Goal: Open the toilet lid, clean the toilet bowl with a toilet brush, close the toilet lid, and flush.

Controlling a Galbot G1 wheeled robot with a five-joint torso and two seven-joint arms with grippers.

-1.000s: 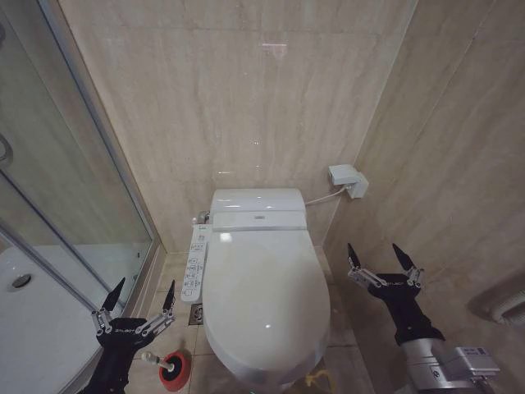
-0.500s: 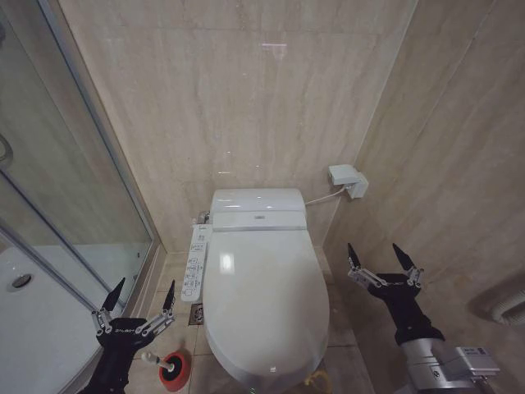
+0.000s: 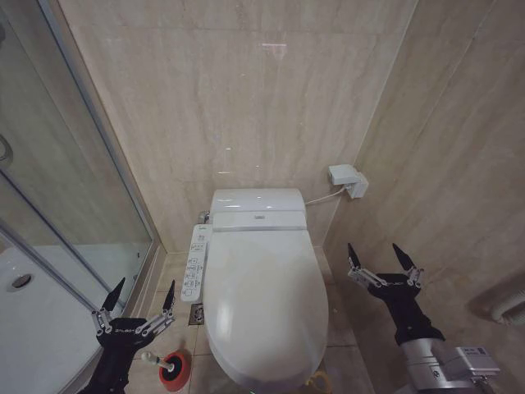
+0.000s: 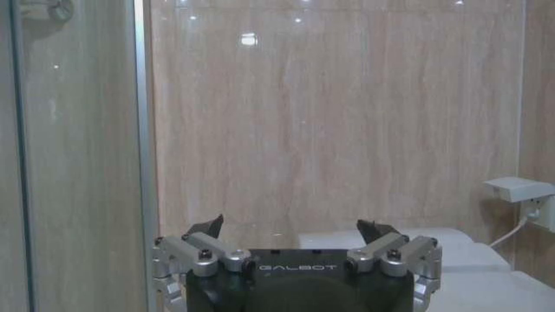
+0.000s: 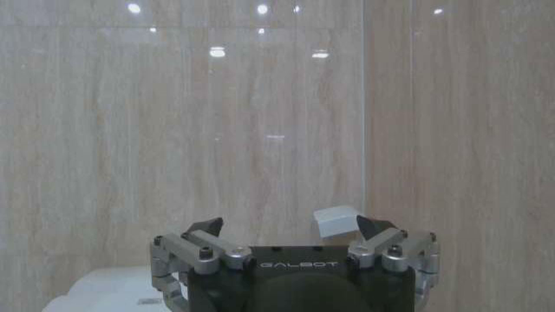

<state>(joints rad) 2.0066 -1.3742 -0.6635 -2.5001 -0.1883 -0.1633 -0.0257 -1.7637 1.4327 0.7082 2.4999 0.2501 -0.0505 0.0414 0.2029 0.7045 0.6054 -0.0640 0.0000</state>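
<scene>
The toilet lid (image 3: 264, 304) is shut, a glossy white oval covering the toilet bowl, which is hidden. A bit of yellow strap (image 3: 315, 381) shows at its front edge. The toilet brush (image 3: 152, 359) stands in a small red holder cup (image 3: 174, 369) on the floor left of the toilet; its white handle tip pokes up. My left gripper (image 3: 140, 294) is open, raised above the cup, and its fingers (image 4: 205, 227) also show in the left wrist view. To the right of the toilet my right gripper (image 3: 379, 255) hangs open with nothing in it.
A glass shower screen (image 3: 66, 189) and white shower tray (image 3: 33, 320) fill the left side. A control panel (image 3: 196, 263) runs along the toilet's left. A white wall socket box (image 3: 347, 180) with a cable sits to the right of the tank (image 3: 257, 209). Tiled walls close in behind and on the right.
The picture has not shifted, so the toilet and the red cup sit as before. Both grippers keep their places and stay open.
</scene>
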